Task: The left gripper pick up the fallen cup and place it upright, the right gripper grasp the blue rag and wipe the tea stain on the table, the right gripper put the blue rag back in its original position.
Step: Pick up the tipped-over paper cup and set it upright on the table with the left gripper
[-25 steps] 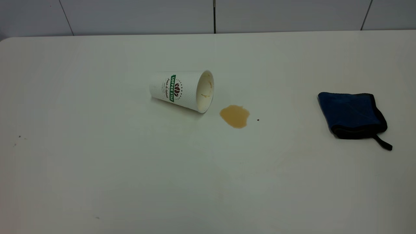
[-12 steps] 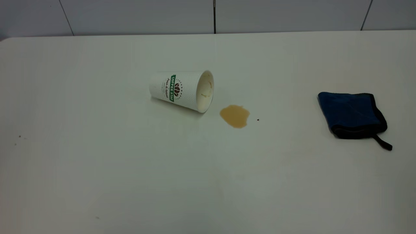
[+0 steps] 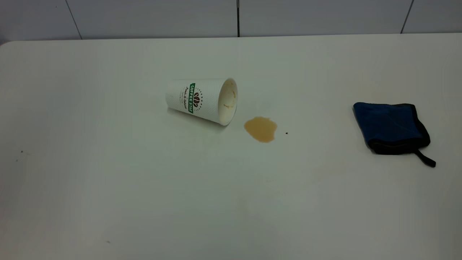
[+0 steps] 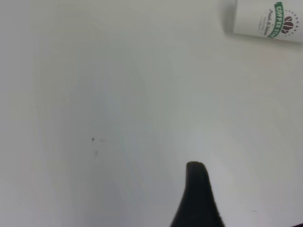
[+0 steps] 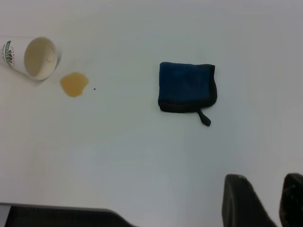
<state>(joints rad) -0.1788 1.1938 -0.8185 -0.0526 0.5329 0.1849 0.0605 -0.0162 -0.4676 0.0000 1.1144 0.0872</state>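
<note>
Right gripper point(image 5: 265, 201): two black fingertips with a gap between them, spread and holding nothing, at the lower right of the right wrist view, above bare table point(image 5: 142, 156). Not visible in the exterior view.

Left gripper point(image 4: 199, 194): one black fingertip at the lower centre of the left wrist view; spread or closed, cannot tell. It hangs over bare tabletop, well apart from the cup point(image 4: 267, 21) at that view's upper right.

Cup point(image 3: 202, 100): white paper, green COFFEE STAR band, lying on its side slightly left of centre in the exterior view, open mouth toward the right, inside tea-stained.

Tea stain point(image 3: 260, 129): light-brown blot just right of and below the cup's mouth, near but not touching it. A tiny dark speck point(image 3: 286, 133) sits just to its right.

Blue rag point(image 3: 391, 128): folded, black-edged with a black loop, at the right of the exterior view, well apart from the stain.
</note>
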